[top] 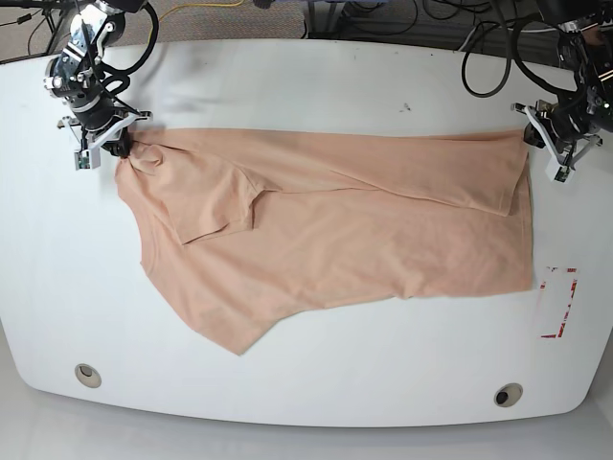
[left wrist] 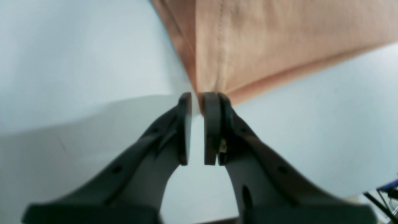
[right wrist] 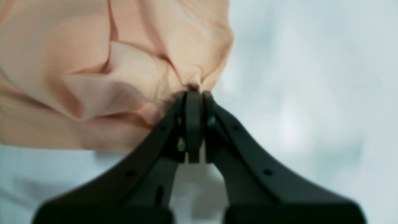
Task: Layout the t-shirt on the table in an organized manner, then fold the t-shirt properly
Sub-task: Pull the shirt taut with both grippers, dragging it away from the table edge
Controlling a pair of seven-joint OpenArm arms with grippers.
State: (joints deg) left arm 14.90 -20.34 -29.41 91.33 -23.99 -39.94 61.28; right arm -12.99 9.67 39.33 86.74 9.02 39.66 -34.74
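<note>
Peach t-shirt stretched across white surface between two robot hands.
Right hand pinches the shirt's left corner; left hand clamps its far right corner.

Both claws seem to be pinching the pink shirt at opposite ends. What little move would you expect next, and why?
Probably a gentle pull apart: the right tool pinches a bunched corner of the t-shirt, the left tool nips the far corner, and slack folds cross the fabric.
</note>
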